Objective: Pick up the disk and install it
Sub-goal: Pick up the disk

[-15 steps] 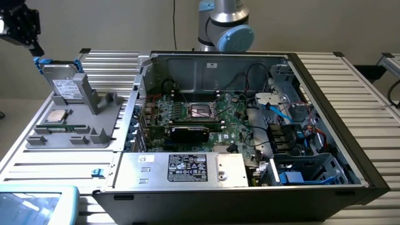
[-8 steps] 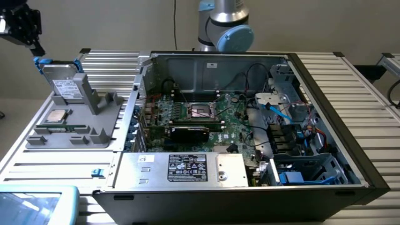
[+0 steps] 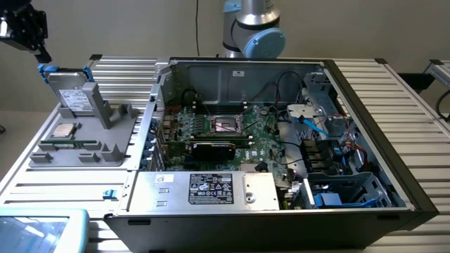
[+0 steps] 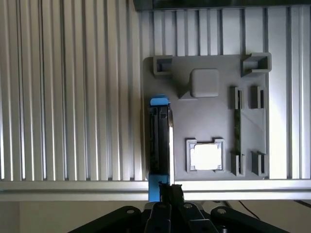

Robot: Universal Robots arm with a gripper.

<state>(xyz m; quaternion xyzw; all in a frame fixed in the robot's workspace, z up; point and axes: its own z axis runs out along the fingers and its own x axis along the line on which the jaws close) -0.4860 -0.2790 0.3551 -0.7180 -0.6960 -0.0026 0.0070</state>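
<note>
The disk [image 3: 71, 90] stands upright on its edge in a slot of the grey holder [image 3: 105, 138] at the exterior view's left, with blue tabs at its upper corners. My gripper [image 3: 43, 56] hangs just above the disk's blue corner tab nearest that view's left edge, fingers shut with nothing between them. In the wrist view I look down on the disk [image 4: 159, 141] edge-on, and the shut gripper [image 4: 171, 190] sits over one of its blue end tabs, slightly to one side of the disk's edge. I cannot tell whether the tips touch the tab.
A small square processor chip [image 3: 65, 129] lies in the holder beside the disk. The open computer case [image 3: 365, 105] fills the middle, with a silver labelled box [image 3: 211, 188] at its front and a grey drive cage [image 3: 351, 191] at the right. A light blue object [image 3: 42, 227] sits bottom left.
</note>
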